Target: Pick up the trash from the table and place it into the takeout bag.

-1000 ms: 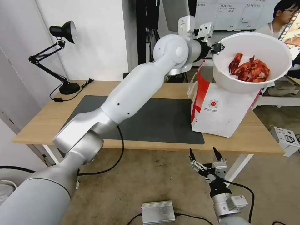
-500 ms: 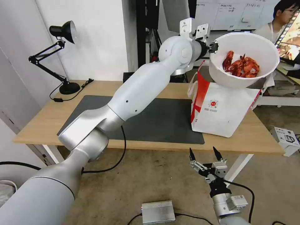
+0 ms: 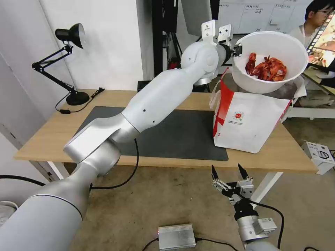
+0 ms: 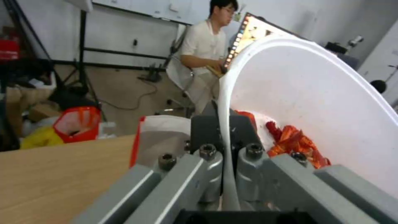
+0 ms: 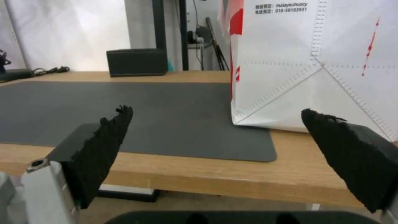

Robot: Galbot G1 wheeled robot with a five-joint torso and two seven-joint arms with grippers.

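At upper right of the head view, the white bowl of red shells [image 3: 270,62], pinched by its rim in the left gripper [image 3: 238,51], had been carried farther over the takeout bag [image 3: 249,120] (tipping seemed near); the right gripper [image 3: 228,171] was held open in front of the table [image 3: 45,136].

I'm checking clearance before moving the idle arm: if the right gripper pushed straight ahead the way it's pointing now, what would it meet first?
Probably the takeout bag: the open right gripper sits just above table height, fingers aimed over the front edge of the table toward it. Depth is uncertain.
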